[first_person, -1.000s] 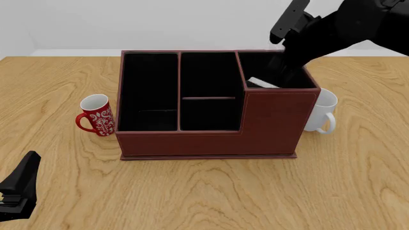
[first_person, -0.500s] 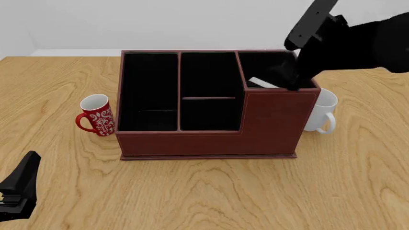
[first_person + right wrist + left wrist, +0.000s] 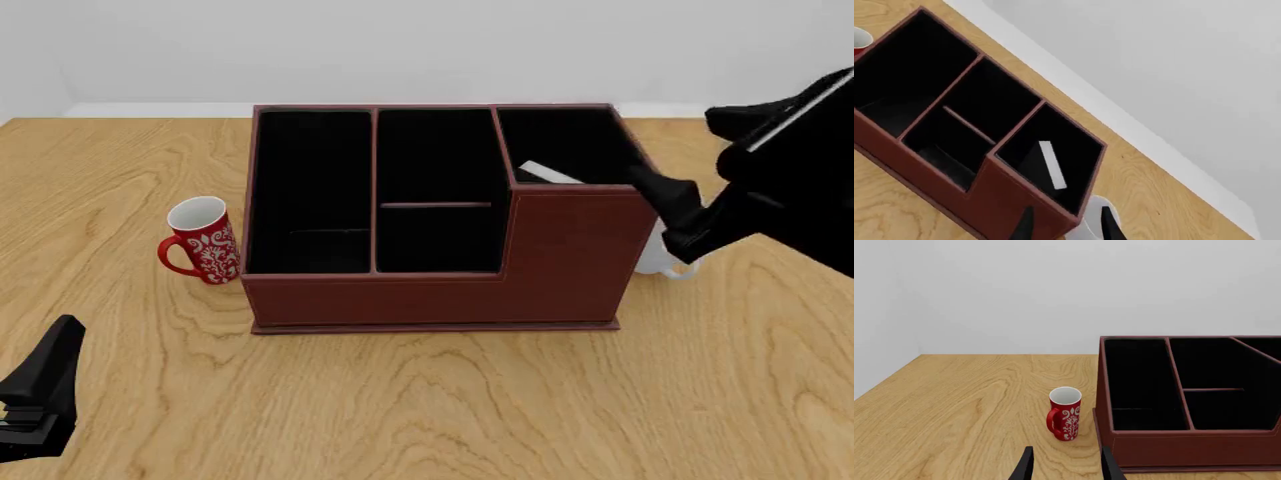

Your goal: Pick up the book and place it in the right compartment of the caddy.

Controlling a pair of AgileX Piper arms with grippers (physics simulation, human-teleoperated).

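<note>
At the near left corner: my left gripper (image 3: 34,400) sits parked low over the table (image 3: 427,400), well apart from everything; its wrist view shows two finger tips (image 3: 1026,467) with an empty gap between them, so I read it as spread and holding nothing.

Red mug: a red mug (image 3: 203,240) with white pattern stands upright just beside the caddy's left wall, handle to the left. I judge it plays no part here and only needs leaving alone.

Caddy: the caddy (image 3: 441,290) stands square to me, two long low sections on the left and middle, with the stepped front wall rising on the right.

Right compartment: the right compartment (image 3: 567,140) is the taller-walled pocket at the back right.

Book: the book (image 3: 1051,164) is inside that pocket, leaning tilted rather than flat, its white page edge facing up; from the front only that pale strip (image 3: 550,173) peeks over the wall. I take the tall walls to be what props it.

White mug: a white mug (image 3: 667,262) stands just outside the caddy's right wall, mostly hidden behind my right arm.

Right gripper: my right gripper (image 3: 667,200) hangs outside and above the caddy's right wall, fingers (image 3: 1024,227) parted with nothing between them, so it is let go.

Book against hand: the book lies to the left of and below that gripper, apart from it, wall between.

Progress: I judge the placing done.
</note>
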